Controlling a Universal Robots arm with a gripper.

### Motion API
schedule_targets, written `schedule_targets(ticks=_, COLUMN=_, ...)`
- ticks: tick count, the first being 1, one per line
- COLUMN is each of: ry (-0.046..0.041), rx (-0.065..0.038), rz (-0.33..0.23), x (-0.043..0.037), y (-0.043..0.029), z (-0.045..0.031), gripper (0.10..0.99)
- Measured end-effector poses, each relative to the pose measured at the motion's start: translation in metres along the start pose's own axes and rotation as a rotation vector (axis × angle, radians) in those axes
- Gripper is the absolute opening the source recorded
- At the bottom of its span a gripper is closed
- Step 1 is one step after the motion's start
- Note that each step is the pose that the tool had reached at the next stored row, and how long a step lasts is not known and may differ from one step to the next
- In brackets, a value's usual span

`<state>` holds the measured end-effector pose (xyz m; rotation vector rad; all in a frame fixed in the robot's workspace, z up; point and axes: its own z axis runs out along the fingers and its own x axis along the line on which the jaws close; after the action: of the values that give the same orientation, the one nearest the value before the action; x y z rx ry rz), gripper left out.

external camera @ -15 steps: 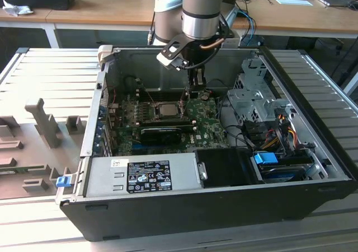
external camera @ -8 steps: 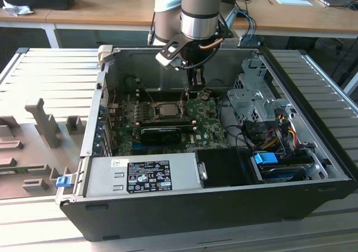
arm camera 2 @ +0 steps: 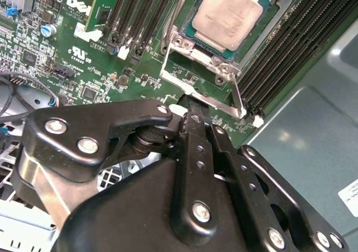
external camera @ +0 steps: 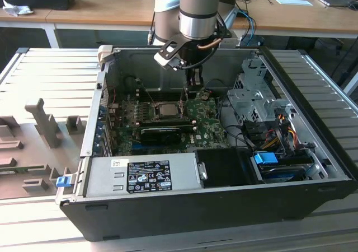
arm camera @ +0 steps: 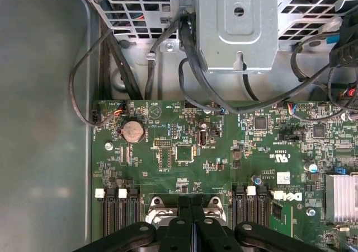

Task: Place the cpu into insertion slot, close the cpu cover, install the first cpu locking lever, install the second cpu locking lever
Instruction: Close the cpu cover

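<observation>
Second wrist view: we find the cpu [arm camera 2: 229,11] seated flat in the insertion slot [external camera: 154,108], silver top up. The cpu cover [arm camera 2: 207,50] appears to lie down around it as a bright frame. The gripper [arm camera 2: 189,102] is clenched, fingers pressed together with nothing seen between them. Its tips stand at the wire locking lever [arm camera 2: 165,61] that borders the socket's near edge. In the exterior view the arm reaches down into the open computer case [external camera: 196,210], just beside the socket.

We judge the step in hand to be a lever installation. To do it well, the closed tips should bear squarely on the lever's bar. They should press it down and sideways so that it passes under its retaining hook, clear of the memory slots [arm camera 2: 279,45] and the small parts on the green circuit board [arm camera: 179,151]. A slip would likely scrape the board.

Not determinable: whether the tips touch the lever or hover just above it, whether either lever is hooked, and whether the cover sits fully flat. The socket's far side is cut off at the picture's edge, and the gripper's own linkage hides the board beneath it. In the first wrist view the fingers cover most of the socket.
</observation>
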<state>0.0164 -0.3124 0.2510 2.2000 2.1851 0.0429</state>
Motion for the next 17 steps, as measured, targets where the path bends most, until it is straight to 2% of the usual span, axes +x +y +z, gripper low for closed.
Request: schedule_targets(ticks=17, ry=0.0000, rx=0.000, rz=0.000, x=0.0000, y=-0.0038, z=-0.0002, gripper=0.106)
